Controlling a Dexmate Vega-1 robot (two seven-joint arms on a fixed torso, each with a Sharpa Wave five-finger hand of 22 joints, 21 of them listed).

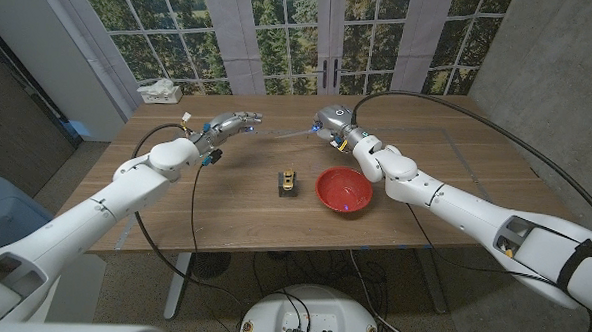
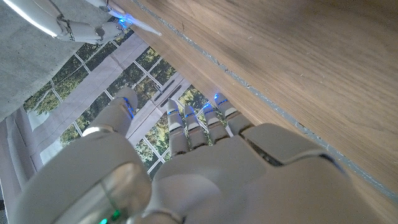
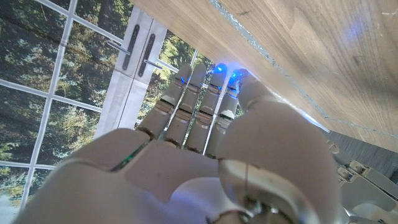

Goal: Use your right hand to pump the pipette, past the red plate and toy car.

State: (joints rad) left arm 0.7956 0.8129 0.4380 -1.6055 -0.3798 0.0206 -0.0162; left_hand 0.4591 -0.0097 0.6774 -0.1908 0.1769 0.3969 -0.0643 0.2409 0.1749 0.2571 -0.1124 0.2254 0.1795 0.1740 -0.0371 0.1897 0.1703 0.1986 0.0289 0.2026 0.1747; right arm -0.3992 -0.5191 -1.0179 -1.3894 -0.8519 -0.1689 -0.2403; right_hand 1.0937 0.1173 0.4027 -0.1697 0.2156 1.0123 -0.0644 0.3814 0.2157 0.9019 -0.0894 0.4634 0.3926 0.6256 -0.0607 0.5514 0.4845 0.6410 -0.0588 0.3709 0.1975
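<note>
The two arms come in nearest the camera, from the bottom corners. The left hand (image 1: 228, 126) is over the far part of the worktop (image 1: 224, 218), and its fingers (image 2: 186, 127) are stretched out straight and hold nothing. To the right of it, between the two hands, a thin pipette (image 1: 289, 133) sticks out from the right hand (image 1: 333, 122) toward the left hand. The right hand holds the pipette at its thick end, with its fingers (image 3: 186, 106) close together. A small toy car (image 1: 289, 182) sits on the worktop nearer the robot than both hands. Just to its right is a red plate (image 1: 343, 191), below the right hand's wrist.
</note>
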